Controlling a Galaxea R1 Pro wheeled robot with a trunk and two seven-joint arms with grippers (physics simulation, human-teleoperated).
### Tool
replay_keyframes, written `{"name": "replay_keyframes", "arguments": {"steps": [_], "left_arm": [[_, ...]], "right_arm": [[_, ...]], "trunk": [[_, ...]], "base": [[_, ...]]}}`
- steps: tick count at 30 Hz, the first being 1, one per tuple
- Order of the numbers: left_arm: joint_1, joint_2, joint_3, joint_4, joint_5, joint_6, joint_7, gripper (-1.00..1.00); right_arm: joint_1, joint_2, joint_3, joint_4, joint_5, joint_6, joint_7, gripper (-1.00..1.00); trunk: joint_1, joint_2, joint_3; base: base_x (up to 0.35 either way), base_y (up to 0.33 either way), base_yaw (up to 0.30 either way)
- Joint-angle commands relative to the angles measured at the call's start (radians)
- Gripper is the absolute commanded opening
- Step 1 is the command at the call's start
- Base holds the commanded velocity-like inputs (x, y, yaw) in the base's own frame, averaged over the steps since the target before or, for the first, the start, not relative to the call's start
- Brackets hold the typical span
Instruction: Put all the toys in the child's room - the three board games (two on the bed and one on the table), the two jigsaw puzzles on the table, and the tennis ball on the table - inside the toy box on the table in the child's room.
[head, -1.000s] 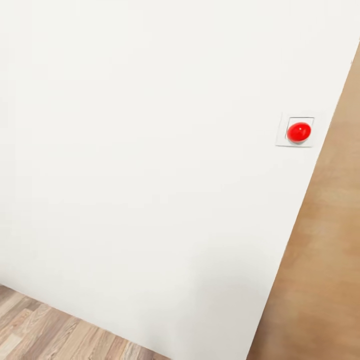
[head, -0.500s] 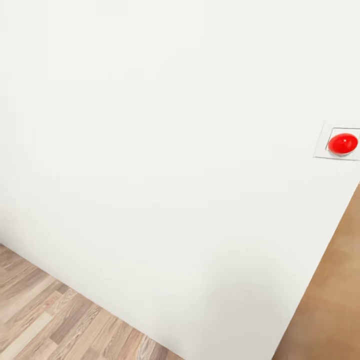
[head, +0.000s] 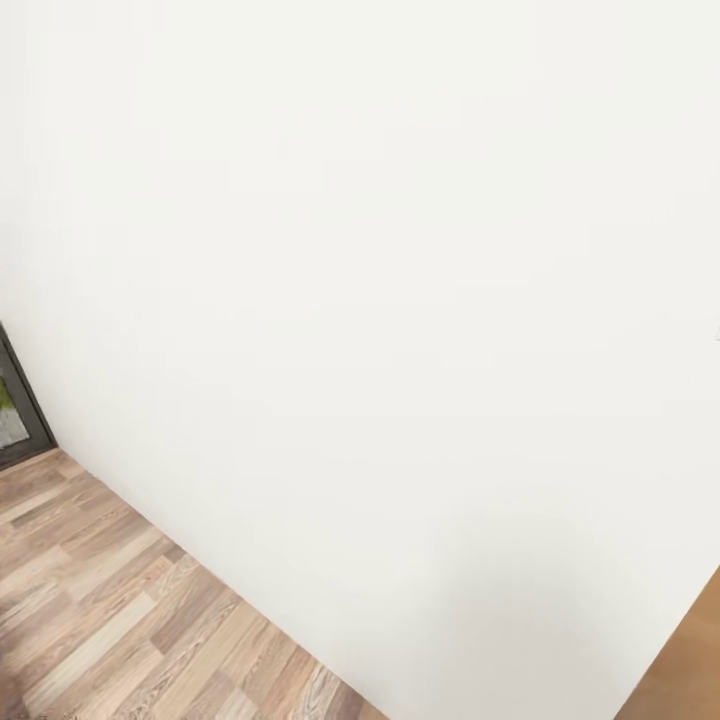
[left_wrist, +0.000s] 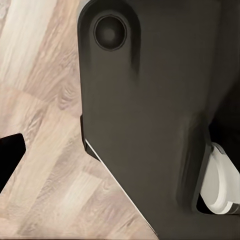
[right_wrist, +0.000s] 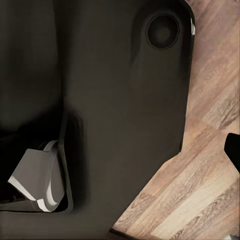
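I face a plain white wall (head: 380, 280) of the room, with wood-plank floor (head: 110, 610) at its foot. The toys, the bed, the table and the toy box are out of view. In the left wrist view a black fingertip (left_wrist: 9, 162) pokes in over the floor beside my dark base (left_wrist: 150, 100). A black fingertip (right_wrist: 233, 148) also edges into the right wrist view, next to the dark base (right_wrist: 100, 100). Too little of either gripper is visible to judge how it stands.
A dark-framed panel (head: 14, 410) stands at the left end of the wall. A strip of brown wood surface (head: 690, 670) borders the wall at the lower right. Plank floor (right_wrist: 200, 190) lies under both arms.
The head view has swung left: the red wall button slid out past the right edge, more floor came in at lower left, and the dark-framed panel appeared.
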Motion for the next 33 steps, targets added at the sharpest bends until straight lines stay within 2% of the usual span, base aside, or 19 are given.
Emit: {"name": "replay_keyframes", "arguments": {"steps": [1,15,24,33], "left_arm": [[0.000,0.000,0.000,-0.002,0.000,0.001,0.001,1.00],[0.000,0.000,0.000,-0.002,0.000,-0.002,0.001,1.00],[0.000,0.000,0.000,-0.002,-0.001,-0.073,0.001,1.00],[0.000,0.001,0.000,-0.002,-0.001,-0.083,0.001,1.00]], "right_arm": [[0.000,0.000,-0.001,0.000,0.000,-0.002,-0.001,1.00],[0.000,0.000,0.000,0.000,0.000,-0.002,-0.001,1.00],[0.000,0.000,0.000,0.000,0.000,-0.002,-0.001,1.00],[0.000,0.000,0.000,0.000,0.000,-0.002,-0.001,1.00]], "trunk": [[-0.004,0.007,0.002],[-0.058,0.105,0.046],[-0.092,0.168,0.074],[-0.127,0.231,0.103]], "base": [[0.000,0.000,0.276],[0.000,0.000,0.276],[0.000,0.000,0.276],[0.000,0.000,0.276]]}}
